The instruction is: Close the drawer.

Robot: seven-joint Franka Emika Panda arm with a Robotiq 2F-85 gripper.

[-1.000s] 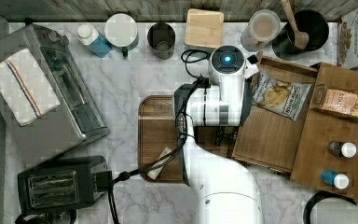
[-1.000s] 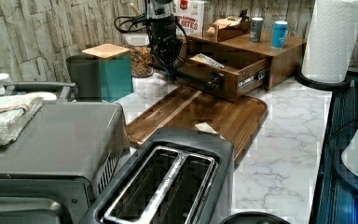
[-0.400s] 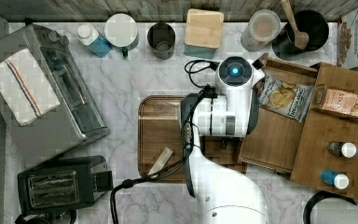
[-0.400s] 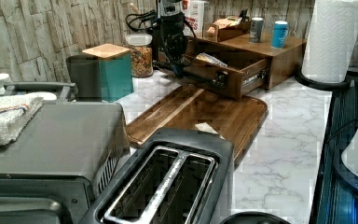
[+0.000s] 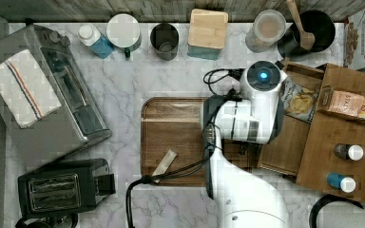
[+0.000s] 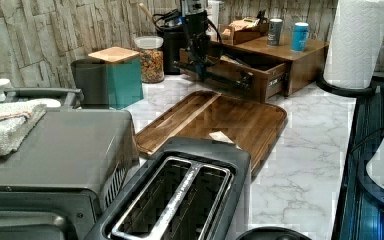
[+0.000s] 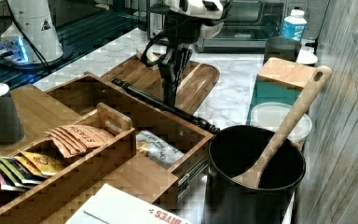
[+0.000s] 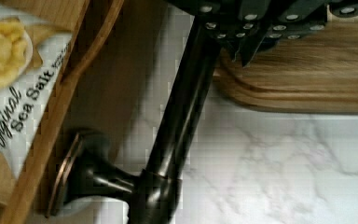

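The wooden drawer (image 5: 285,147) stands partly pulled out of its cabinet (image 5: 356,137), with a bag of chips (image 5: 302,102) inside. Its dark bar handle (image 7: 168,108) runs along the front panel (image 6: 240,80). My gripper (image 7: 170,100) points down with its fingers shut, and their tips rest against the handle on the cutting-board side. In the wrist view the handle (image 8: 182,112) passes just beside the gripper (image 8: 247,56), with the drawer front (image 8: 42,140) and the chip bag (image 8: 9,93) behind it. My arm hides the handle in the top view.
A dark cutting board (image 5: 176,133) with a small packet (image 5: 164,164) lies in front of the drawer. A black utensil pot (image 7: 254,172) with a wooden spoon stands by the drawer's corner. Two bottles (image 5: 349,152) and a tea box (image 5: 347,102) sit on the cabinet. A paper towel roll (image 6: 357,42) stands beside it.
My arm has moved toward the top view's right, and the drawer has slid further into the cabinet with it. The gap between drawer front and cutting board has widened.
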